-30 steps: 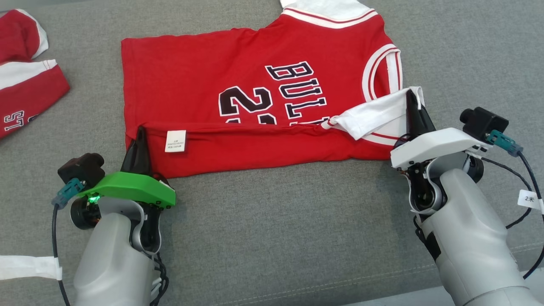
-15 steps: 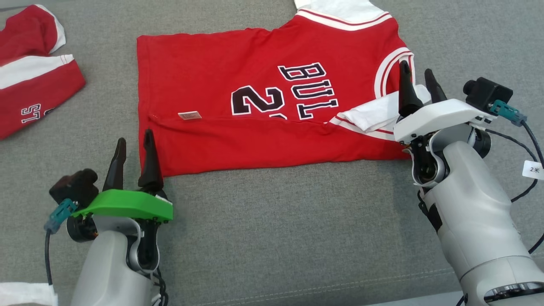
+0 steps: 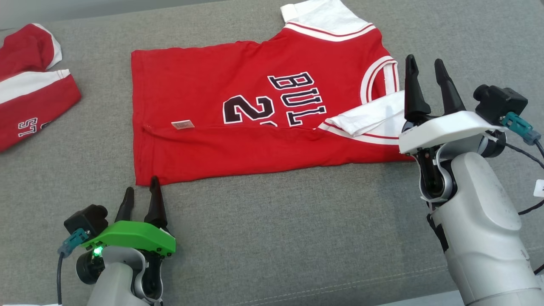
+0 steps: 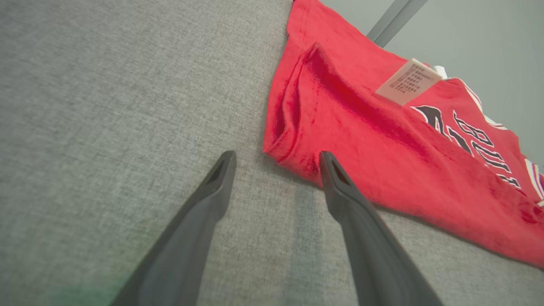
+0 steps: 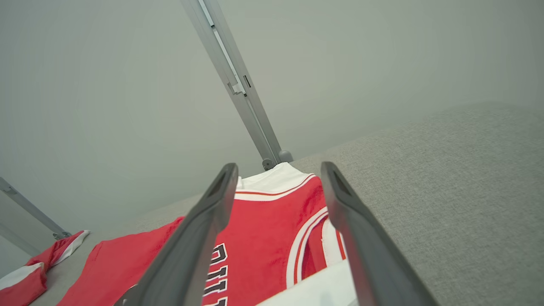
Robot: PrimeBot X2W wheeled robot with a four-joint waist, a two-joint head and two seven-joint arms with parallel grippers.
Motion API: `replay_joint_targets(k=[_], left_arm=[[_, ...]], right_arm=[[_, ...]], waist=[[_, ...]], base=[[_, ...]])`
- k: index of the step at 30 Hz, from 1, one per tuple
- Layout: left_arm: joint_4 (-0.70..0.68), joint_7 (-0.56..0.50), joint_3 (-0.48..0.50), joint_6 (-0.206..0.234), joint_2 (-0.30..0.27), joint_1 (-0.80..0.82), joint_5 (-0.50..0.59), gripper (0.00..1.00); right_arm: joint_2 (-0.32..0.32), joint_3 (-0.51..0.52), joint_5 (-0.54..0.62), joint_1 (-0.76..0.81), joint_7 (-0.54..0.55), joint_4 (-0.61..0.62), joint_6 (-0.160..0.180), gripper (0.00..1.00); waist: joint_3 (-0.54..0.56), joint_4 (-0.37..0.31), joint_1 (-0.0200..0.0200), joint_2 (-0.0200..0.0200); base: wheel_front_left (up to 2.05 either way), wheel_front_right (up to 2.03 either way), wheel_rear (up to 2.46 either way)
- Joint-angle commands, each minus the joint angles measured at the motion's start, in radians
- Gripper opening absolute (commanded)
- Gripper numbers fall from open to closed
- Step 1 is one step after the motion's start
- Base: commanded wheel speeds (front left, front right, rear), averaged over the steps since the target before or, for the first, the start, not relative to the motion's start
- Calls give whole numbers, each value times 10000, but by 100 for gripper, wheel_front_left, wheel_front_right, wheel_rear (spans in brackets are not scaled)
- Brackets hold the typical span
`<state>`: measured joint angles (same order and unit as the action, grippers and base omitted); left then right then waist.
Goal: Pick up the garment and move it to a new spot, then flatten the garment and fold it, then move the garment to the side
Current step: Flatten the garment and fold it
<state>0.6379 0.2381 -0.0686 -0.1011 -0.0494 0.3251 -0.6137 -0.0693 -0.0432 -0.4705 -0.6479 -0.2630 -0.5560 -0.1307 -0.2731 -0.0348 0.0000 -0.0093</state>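
The garment (image 3: 204,93) is a red jersey with white sleeves and black lettering, lying on grey fabric with its near long edge folded up over itself; a small label shows at the fold. My left gripper (image 3: 141,190) stands open just off the jersey's near left corner (image 4: 289,148), nothing between its fingers. My right gripper (image 3: 425,67) is open and raised beside the collar end, above the folded white sleeve (image 3: 374,117). From the right wrist, the jersey (image 5: 263,229) lies below the spread fingers.
Another red and white garment (image 3: 29,97) lies crumpled at the far left. A metal frame post (image 5: 238,85) rises behind the grey surface against a pale wall. Grey fabric stretches bare in front of the jersey.
Both grippers opened and let go of the folded edge, which now lies flat. The left one pulled back toward me; the right one lifted up.
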Motion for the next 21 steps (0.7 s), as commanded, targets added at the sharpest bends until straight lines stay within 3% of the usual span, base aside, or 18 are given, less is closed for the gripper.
replay_joint_targets(k=[1, 7, 8, 9, 10, 12, 21], left_arm=[[244, -97, 25, 89, -22, 195, -69, 100], [736, -219, 21, 133, -62, 558, -187, 100], [799, -212, 24, 138, -75, 606, -189, 83], [854, -201, 24, 139, -90, 658, -189, 42], [854, -201, 24, 139, -90, 658, -189, 42], [948, -143, 18, 163, -137, 735, -140, 2], [601, 120, -194, 207, -287, 749, 342, 0]], right_arm=[[37, -110, 112, 380, -31, 417, 0, 100], [67, -392, 232, 1136, -31, 1141, 0, 100], [42, -371, 311, 1244, -33, 1173, 0, 100], [34, -286, 394, 1379, -33, 1124, 0, 100], [34, -286, 394, 1379, -33, 1124, 0, 100], [7, -68, 712, 1582, -33, 849, 0, 100], [100, 568, 2220, 1476, 566, -1565, 0, 100]], waist=[[88, -224, 0, 93], [133, -541, 0, 93], [137, -585, 0, 93], [142, -623, 0, 93], [142, -623, 0, 93], [152, -678, 0, 93], [196, -558, 0, 93]], base=[[0, 0, 0], [0, 0, 0], [0, 0, 0], [0, 0, 0], [0, 0, 0], [0, 0, 0], [0, 0, 0]])
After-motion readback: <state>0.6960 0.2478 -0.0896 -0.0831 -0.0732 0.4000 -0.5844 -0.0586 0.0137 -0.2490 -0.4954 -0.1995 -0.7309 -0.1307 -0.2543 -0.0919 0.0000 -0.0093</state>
